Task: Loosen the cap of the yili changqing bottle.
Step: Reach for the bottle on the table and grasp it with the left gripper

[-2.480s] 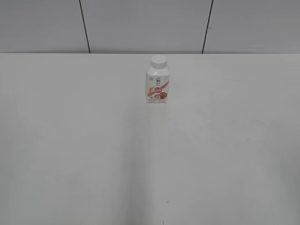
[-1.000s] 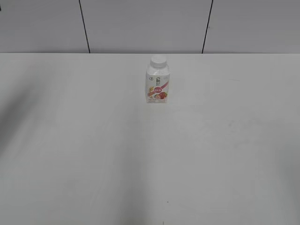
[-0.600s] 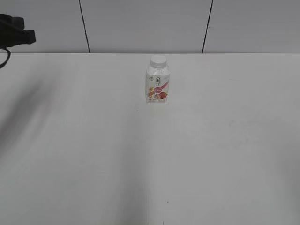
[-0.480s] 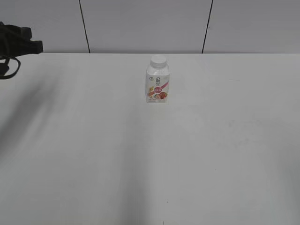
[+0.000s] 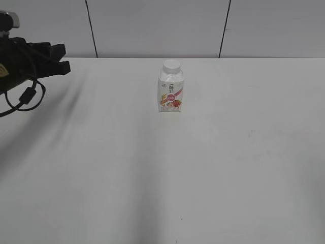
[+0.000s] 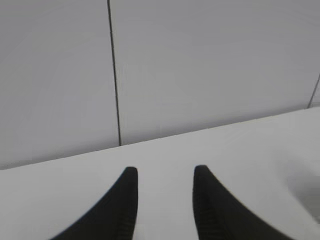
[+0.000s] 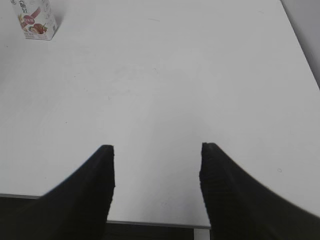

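The yili changqing bottle (image 5: 171, 89) stands upright at the back middle of the white table, its pink-red label facing me. The white cap (image 5: 171, 65) sits on its neck. The bottle's lower part also shows at the top left of the right wrist view (image 7: 35, 18). My left gripper (image 5: 62, 59) is open and empty at the far left, above the table, well left of the bottle; in the left wrist view (image 6: 162, 172) it faces the back wall. My right gripper (image 7: 157, 148) is open and empty over the table's near edge; it is out of the exterior view.
The white table (image 5: 203, 168) is bare apart from the bottle. A grey panelled wall (image 5: 152, 25) rises behind its far edge. The table's front edge (image 7: 150, 223) lies just under my right gripper. A cable loop (image 5: 23, 99) hangs from the left arm.
My left arm has come into the exterior view from the left and moved rightward toward the bottle. The bottle has not moved.
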`<state>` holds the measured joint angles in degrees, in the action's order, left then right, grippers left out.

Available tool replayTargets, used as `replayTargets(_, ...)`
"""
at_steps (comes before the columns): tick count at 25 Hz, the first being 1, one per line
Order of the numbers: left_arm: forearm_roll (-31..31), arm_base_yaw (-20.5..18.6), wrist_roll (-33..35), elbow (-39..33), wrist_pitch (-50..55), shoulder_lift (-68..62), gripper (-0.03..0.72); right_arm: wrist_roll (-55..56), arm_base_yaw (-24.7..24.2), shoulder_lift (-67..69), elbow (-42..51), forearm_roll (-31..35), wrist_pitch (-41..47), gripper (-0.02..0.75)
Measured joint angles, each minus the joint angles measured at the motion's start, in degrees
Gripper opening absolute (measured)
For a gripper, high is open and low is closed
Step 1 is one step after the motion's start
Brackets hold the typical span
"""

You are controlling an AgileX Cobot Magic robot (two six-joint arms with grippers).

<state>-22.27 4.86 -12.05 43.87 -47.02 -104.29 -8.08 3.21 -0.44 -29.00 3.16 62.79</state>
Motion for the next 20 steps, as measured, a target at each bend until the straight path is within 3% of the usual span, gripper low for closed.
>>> replayTargets(3, -4.8, -0.4, -4.4, 0.0, -4.7, -1.9, 0.239, 0.0, 0.0, 0.0, 0.0, 0.0, 0.0, 0.439)
replayTargets(7, -21.3, -3.1, -5.4, 0.6, -14.1, -5.5, 0.239, 0.0, 0.0, 0.0, 0.0, 0.0, 0.0, 0.439)
replayTargets(10, -28.8, -5.2, -6.4, 1.2, -16.8, -7.6, 0.239, 0.0, 0.0, 0.0, 0.0, 0.0, 0.0, 0.439)
replayTargets(14, -30.7, -6.7, -9.4, 1.2, -17.2, -8.9, 0.239, 0.0, 0.0, 0.0, 0.0, 0.0, 0.0, 0.439)
replayTargets(20, -27.9, -6.4, -10.0, 1.3, -15.5, -9.0, 0.239, 0.0, 0.0, 0.0, 0.0, 0.0, 0.0, 0.439)
